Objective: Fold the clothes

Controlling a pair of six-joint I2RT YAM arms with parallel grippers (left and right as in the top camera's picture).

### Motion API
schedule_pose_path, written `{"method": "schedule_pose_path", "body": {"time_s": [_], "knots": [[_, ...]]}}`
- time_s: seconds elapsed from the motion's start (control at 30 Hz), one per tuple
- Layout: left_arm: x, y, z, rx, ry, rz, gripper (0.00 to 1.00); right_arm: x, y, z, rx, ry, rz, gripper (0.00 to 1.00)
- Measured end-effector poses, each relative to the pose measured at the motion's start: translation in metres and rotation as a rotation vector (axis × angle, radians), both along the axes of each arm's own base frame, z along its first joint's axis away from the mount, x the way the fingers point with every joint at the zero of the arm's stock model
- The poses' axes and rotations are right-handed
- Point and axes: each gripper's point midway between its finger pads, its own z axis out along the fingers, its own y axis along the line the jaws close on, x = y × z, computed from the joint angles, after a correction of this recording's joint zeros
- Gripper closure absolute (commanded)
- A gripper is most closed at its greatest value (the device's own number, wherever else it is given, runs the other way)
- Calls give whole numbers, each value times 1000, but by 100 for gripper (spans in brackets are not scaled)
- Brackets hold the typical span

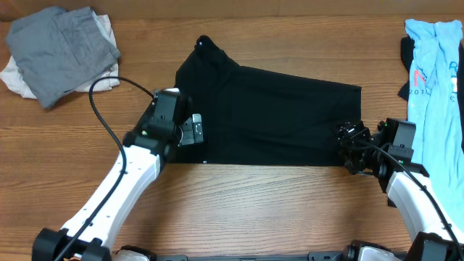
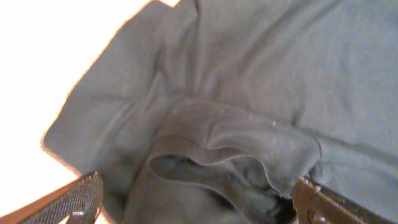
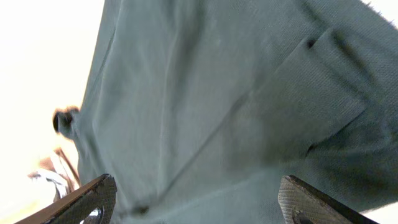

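Observation:
The clothes here are chiefly a black T-shirt [image 1: 268, 116], lying folded in a rough rectangle across the middle of the table. My left gripper [image 1: 190, 130] stands open at the shirt's left edge, over a rumpled sleeve fold [image 2: 236, 149]. Its fingers [image 2: 78, 199] are spread wide and hold nothing. At the shirt's lower right corner my right gripper [image 1: 348, 148] is also open. Flat fabric [image 3: 217, 112] lies below its spread fingertips [image 3: 308, 199] and none is pinched. In the wrist views the gripper midpoints are the left gripper [image 2: 196, 199] and the right gripper [image 3: 196, 199].
A grey garment [image 1: 61, 51] lies on a white piece [image 1: 18, 76] at the back left corner. A light-blue shirt with red print [image 1: 435, 65] lies along the right edge, over a dark piece [image 1: 406, 54]. Bare wooden table [image 1: 254, 203] shows in front of the shirt.

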Motion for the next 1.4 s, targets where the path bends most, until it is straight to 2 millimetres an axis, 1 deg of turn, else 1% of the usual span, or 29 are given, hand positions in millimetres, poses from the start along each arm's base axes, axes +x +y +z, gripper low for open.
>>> {"method": "schedule_pose_path", "body": {"time_s": [0.1, 0.13, 0.17, 0.2, 0.3, 0.33, 0.43, 0.53, 0.67, 0.8, 0.93, 1.0, 1.17, 1.27, 1.4], "knots": [[-4, 0, 20, 0, 31, -4, 33, 3, 13, 10, -5, -10, 78, 13], [-6, -3, 24, -13, 40, -16, 40, 5, 17, 16, -10, -21, 104, 13], [-10, -7, 25, -31, 57, -31, 41, 10, 23, 23, -18, -41, 134, 13], [-15, -11, 24, -50, 83, -47, 41, 13, 28, 29, -23, -59, 158, 13], [-36, -23, 12, -114, 193, -88, 35, 21, 40, 42, -36, -103, 209, 12], [-40, -28, 7, -136, 226, -98, 30, 23, 43, 45, -38, -112, 222, 12], [-48, -46, -10, -204, 311, -111, 24, 23, 48, 47, -39, -120, 241, 12], [-52, -63, -31, -248, 388, -106, 24, 22, 48, 46, -39, -112, 243, 11], [-55, -75, -54, -275, 460, -72, 24, 18, 48, 43, -38, -89, 245, 11], [-49, -79, -62, -293, 460, -43, 24, 14, 46, 39, -44, -67, 241, 11], [-37, -82, -60, -306, 411, -37, 25, 14, 45, 38, -57, -62, 238, 11], [-35, -82, -59, -310, 401, -26, 25, 14, 44, 37, -63, -62, 237, 11], [-37, -80, -61, -312, 417, 17, 25, 14, 43, 37, -68, -62, 237, 11], [-43, -77, -68, -307, 453, 52, 25, 13, 43, 37, -69, -60, 238, 11], [-42, -74, -76, -295, 466, 90, 25, 13, 43, 36, -68, -59, 238, 11]]}}
